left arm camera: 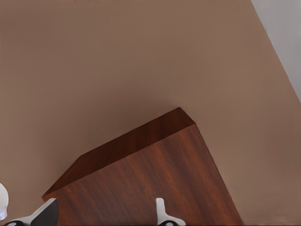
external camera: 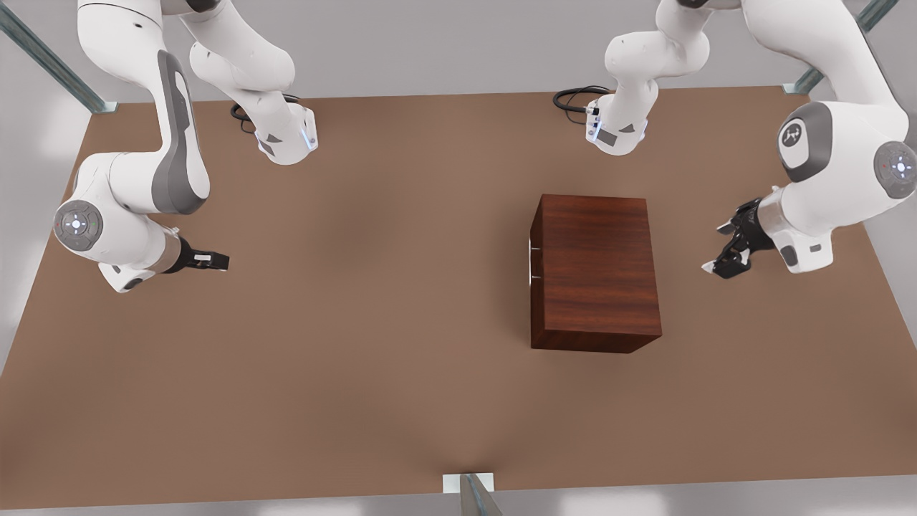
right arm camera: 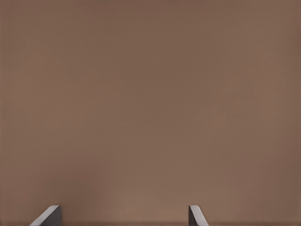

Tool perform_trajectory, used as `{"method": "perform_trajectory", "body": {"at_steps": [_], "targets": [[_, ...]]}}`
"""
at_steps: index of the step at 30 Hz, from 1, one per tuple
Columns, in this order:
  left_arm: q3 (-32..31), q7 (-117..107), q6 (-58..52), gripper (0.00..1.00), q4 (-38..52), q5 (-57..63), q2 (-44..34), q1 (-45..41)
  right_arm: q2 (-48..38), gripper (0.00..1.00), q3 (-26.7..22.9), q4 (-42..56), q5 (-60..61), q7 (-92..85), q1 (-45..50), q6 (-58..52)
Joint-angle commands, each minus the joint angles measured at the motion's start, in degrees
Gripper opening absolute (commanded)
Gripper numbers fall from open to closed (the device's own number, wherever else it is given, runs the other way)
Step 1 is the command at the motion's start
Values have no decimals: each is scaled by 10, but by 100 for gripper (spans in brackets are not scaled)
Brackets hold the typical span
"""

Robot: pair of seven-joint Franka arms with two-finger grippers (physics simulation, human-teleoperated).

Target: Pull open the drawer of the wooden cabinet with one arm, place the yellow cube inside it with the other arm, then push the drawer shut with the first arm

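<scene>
The wooden cabinet (external camera: 594,272) stands on the brown table, right of centre in the front view. Its drawer is shut, and the silver bar handle (external camera: 531,261) shows on the side facing the front view's left. My left gripper (external camera: 718,249) hovers open just off the cabinet's opposite side. In the left wrist view the cabinet's top (left arm camera: 155,183) lies under the left gripper (left arm camera: 106,217). My right gripper (external camera: 213,259) waits far off at the front view's left, open over bare table, with its fingertips (right arm camera: 49,215) apart. The yellow cube is out of view.
Two arm bases (external camera: 286,136) (external camera: 616,129) with black cables stand at the table's back edge. Metal frame posts (external camera: 473,494) rise at the corners and the front edge. A wide stretch of brown table (external camera: 372,287) lies between the right gripper and the cabinet.
</scene>
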Motion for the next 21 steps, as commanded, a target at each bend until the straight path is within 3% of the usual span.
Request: {"method": "perform_trajectory", "body": {"at_steps": [1,8,21], "targets": [[-2,689,78,100,1,-7,-2,-3,1,100,0,0,0,-3,0,0],[-1,569,55,100,15,15,1,-35,1,100,1,0,1,-3,0,0],[-1,568,38,100,15,22,3,-36,4,100,0,1,0,-3,0,-6]]}}
